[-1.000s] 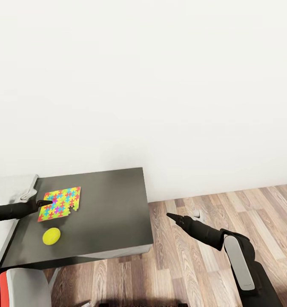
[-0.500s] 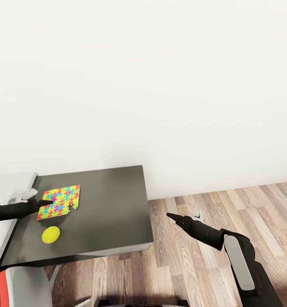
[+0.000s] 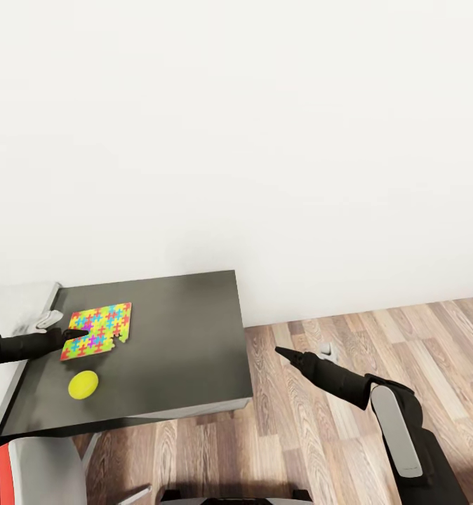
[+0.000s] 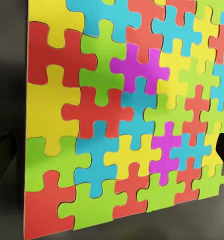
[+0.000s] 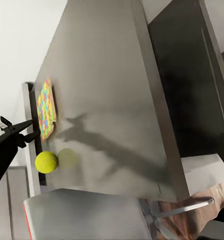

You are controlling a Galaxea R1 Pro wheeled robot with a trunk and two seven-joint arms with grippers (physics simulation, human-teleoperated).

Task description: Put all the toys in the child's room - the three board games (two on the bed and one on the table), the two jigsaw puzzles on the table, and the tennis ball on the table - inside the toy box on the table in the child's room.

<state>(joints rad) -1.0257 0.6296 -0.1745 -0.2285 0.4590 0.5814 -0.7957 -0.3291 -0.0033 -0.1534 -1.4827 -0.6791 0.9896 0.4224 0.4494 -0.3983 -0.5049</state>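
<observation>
Dark counter (image 3: pixel 180 337) against white wall. Jigsaw puzzle (image 3: pixel 97 329) lies flat near its left end, tennis ball (image 3: pixel 83 384) just in front. Left gripper (image 3: pixel 74 334) at the puzzle's edge, fingers wide open, gripping nothing. Right gripper (image 3: pixel 280 352) over wood floor (image 3: pixel 349 428), opening unclear.

Worktop (image 3: pixel 180 337): dark, smooth, semi-gloss. Jigsaw puzzle (image 3: pixel 96 330): matt, flat, brightly coloured. Tennis ball (image 3: pixel 83 384): matt yellow-green. Floor (image 3: pixel 377 337): wood planks.

jigsaw puzzle (image 3: pixel 96 330) on table (image 3: pixel 180 337), tennis ball (image 3: pixel 83 384) just before it, toy box (image 3: pixel 15 308) apparently left
</observation>
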